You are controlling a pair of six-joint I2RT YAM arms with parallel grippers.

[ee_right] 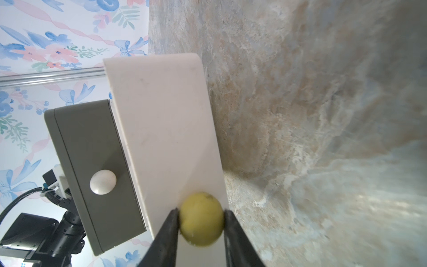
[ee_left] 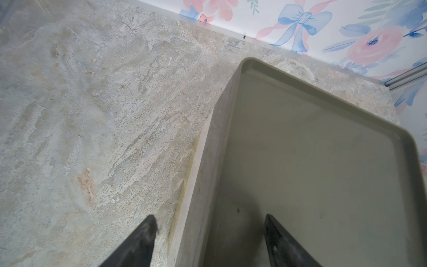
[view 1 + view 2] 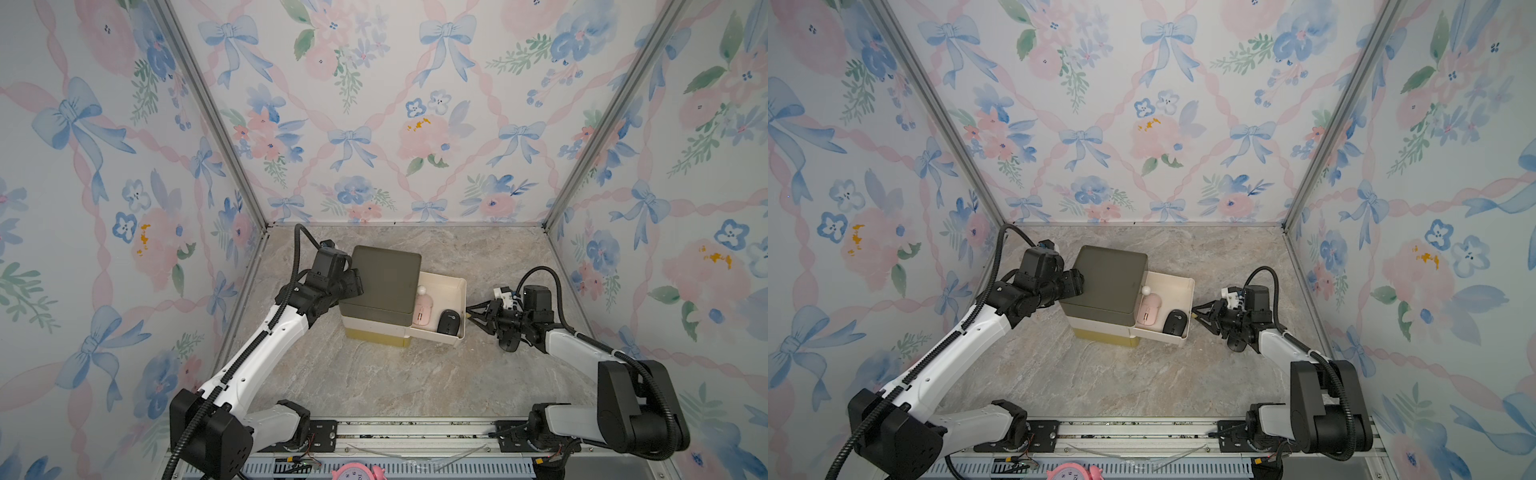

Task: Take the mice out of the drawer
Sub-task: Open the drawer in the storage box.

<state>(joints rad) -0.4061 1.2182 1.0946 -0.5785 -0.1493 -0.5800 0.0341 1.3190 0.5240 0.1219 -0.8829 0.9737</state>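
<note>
A pale pink mouse [image 3: 423, 309] [image 3: 1149, 311] and a black mouse [image 3: 448, 322] [image 3: 1174, 323] lie side by side in the cream drawer [image 3: 462, 291] [image 3: 1191, 291]. The drawer is pulled out to the right of a small cabinet with an olive top [image 3: 382, 274] [image 2: 323, 161]. My right gripper [image 3: 468, 313] [image 1: 201, 210] is at the drawer's front, its fingers pressed to both sides of the yellow knob [image 1: 201, 222]. My left gripper [image 3: 355, 284] [image 2: 209, 216] is open and straddles the left edge of the olive top without touching it.
The olive upper drawer is closed and has a white knob [image 1: 102, 182] [image 3: 422, 289]. A yellow base [image 3: 376, 338] sits under the cabinet. Floral walls enclose the marble table [image 3: 374, 382] on three sides. A pink clock [image 3: 357, 471] stands at the front rail.
</note>
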